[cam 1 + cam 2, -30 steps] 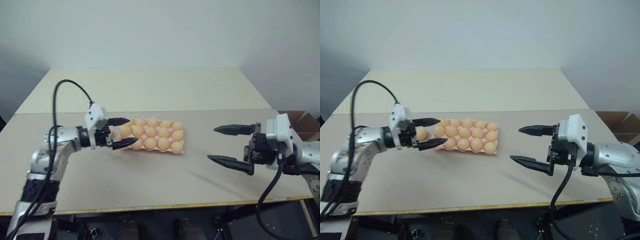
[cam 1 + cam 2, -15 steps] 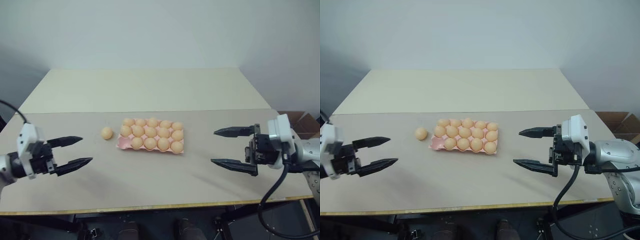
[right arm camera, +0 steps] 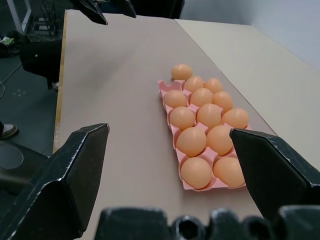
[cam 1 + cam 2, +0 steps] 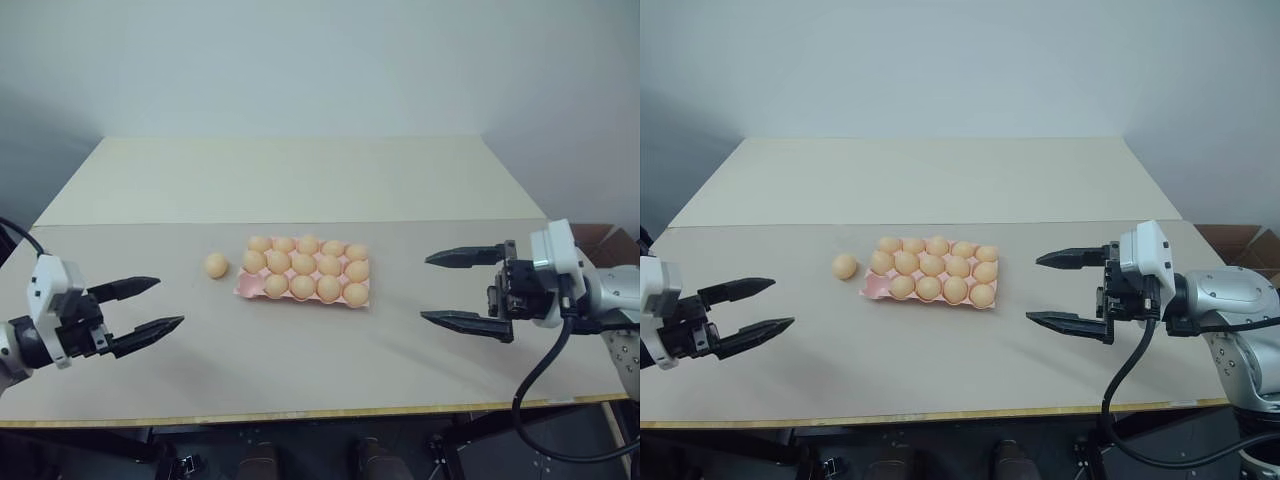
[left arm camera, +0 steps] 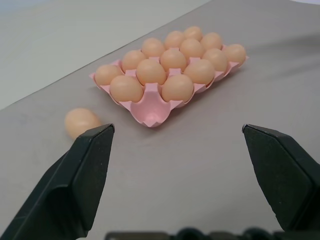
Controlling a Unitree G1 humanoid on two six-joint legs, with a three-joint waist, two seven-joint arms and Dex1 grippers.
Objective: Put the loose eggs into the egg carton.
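The egg carton is the landmark here. It lies flat on the grey-brown table, near the middle of it, and almost all of its pink cups hold an orange-tan egg. I count about fourteen in the tray; in the left wrist view the corner cup that is closest to that camera looks empty.

One loose egg rests on the table just beside the carton's left short end — close to it, but apart from the pink rim.

The left gripper hangs over the table well to the left of the carton and nearer to the front edge of the table. Its two black fingers are spread wide, with nothing between them, and they point toward the carton and the loose egg.

The right gripper hangs well to the right of the carton — its fingers are also spread wide and empty, and they point left toward the carton's right short end.

Behind the carton, a second, paler table top reaches back to the wall.
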